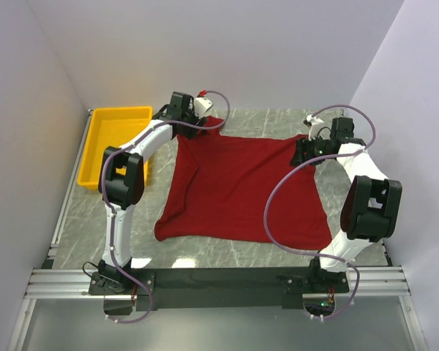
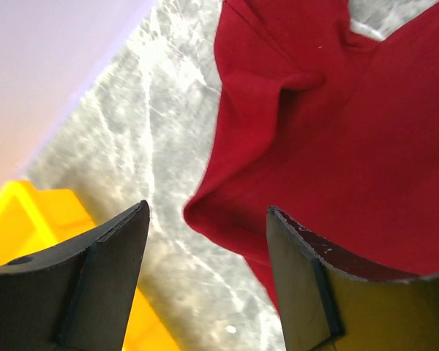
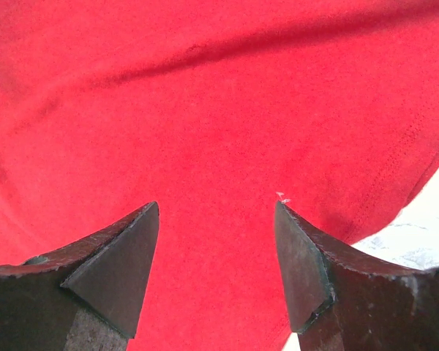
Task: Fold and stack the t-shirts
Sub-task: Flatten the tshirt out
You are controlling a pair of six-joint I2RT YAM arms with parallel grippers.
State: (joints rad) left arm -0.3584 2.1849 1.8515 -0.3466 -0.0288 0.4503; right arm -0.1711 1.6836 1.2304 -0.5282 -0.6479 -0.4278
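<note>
I am poising left pincer (image 2: pixel 205 212) and right pincer (image 3: pixel 216 208), both wide and empty, over the t-shirt's (image 1: pixel 241 190) 11 and 1 o'clock corners; next, probably pinching cloth to fold.

T-shirt (image 1: pixel 241 186) spread on table (image 1: pixel 205 256); tray (image 1: pixel 111 142) at its left, seemingly apart.

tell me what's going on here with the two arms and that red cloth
Two robot arms are working on a dark red t-shirt that lies spread out on the marble-look table, with some wrinkles along its left side. The left claw is at the shirt's far left corner and the right claw is over its far right part. Both are open, with no cloth gripped. No fold has been made yet. A yellow tray sits at the far left.
</note>
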